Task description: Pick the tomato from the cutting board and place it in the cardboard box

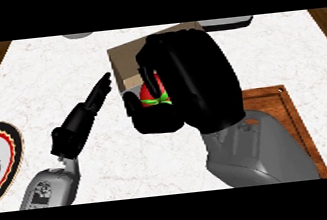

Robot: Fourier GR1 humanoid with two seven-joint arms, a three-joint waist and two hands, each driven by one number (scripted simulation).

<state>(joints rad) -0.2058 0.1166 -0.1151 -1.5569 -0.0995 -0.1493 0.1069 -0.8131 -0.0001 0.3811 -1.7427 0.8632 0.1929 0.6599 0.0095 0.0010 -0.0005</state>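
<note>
Carrying is the step in hand: the right hand (193, 78) is curled round the tomato (155, 95), which shows at the box's (125, 60) near edge, off the board (284, 104). The left hand (82, 120) rests open just left of the box, fingers straight. Next, I judge, the tomato must travel further over the box's opening before the fingers part.

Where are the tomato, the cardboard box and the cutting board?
tomato (157, 91): head view, its red skin.
cardboard box (126, 60): head view, its brown left side.
cutting board (271, 101): head view, bare wood.
</note>
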